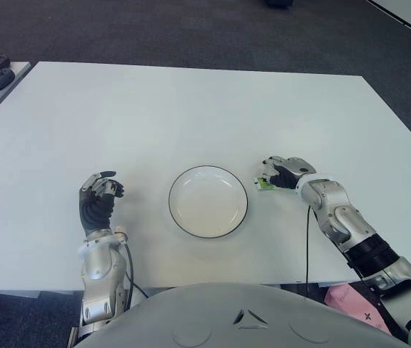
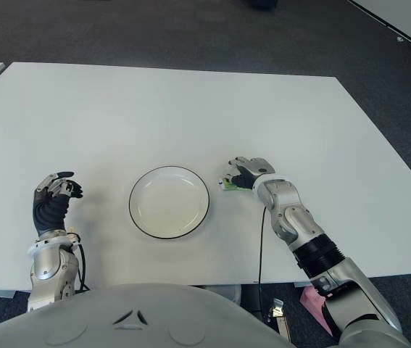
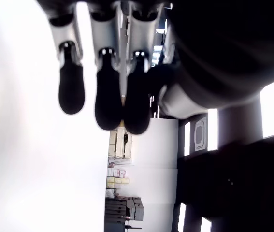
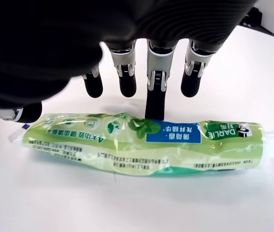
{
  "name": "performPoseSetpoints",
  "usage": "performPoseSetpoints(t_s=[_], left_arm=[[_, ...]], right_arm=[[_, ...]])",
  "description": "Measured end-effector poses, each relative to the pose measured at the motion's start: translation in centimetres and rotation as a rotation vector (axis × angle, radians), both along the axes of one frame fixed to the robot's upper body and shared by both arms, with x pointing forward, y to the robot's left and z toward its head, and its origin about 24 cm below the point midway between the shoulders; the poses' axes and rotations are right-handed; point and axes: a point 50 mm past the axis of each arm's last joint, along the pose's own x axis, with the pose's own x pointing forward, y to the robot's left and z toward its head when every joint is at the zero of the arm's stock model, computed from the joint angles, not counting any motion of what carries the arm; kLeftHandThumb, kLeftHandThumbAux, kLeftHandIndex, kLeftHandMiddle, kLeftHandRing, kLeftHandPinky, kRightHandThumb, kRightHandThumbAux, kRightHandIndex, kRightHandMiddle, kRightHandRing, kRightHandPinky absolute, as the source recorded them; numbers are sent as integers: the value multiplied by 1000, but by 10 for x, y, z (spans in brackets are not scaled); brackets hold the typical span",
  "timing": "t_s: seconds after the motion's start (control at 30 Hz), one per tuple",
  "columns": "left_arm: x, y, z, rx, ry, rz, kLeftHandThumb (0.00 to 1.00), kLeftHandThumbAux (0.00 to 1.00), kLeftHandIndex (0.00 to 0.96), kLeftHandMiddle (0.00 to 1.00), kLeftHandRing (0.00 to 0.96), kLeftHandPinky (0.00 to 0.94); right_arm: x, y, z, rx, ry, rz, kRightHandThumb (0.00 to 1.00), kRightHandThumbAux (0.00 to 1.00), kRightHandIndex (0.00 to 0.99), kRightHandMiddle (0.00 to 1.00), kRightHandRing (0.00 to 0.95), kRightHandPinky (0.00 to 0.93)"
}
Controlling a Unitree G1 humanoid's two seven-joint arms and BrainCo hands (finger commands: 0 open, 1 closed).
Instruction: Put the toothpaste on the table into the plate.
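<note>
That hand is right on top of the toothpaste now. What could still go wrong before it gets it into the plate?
The right hand hovers over the toothpaste, fingers spread and not yet closed. The tube lies flat on the table and looks soft and crumpled, so the fingers might slide off or push it away. The plate sits close, so a nudged tube could bump its rim. The left hand shows left of the plate.

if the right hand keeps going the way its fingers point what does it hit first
The toothpaste tube, lying flat on the table right under the right hand; its fingers look just short of it. Past it lies the plate.
</note>
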Motion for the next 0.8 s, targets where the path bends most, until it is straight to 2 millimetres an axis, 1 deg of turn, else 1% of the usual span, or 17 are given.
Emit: performPoseSetpoints(t_s=[0.1, 0.2, 0.53, 0.8], left_arm=[[-1, 1, 1, -1, -5, 3, 700, 720, 437, 647, 620, 574], [-1, 2, 1, 1, -14, 8, 700, 720, 437, 648, 621, 571], [-4, 4, 3, 20, -47, 5, 700, 721, 437, 657, 632, 580], [-10, 5, 0, 15, -25, 13, 700, 721, 436, 653, 629, 578]], right_arm=[[-3, -4, -11, -29, -19, -2, 602, 111, 0, 0, 0, 0], [-5, -3, -16, -32, -55, 17, 611, 109, 0, 0, 0, 0], [-8, -6, -26, -49, -110, 62, 641, 97, 0, 0, 0, 0], [-10, -14, -36, -37, -220, 137, 664, 87, 0, 0, 0, 0]])
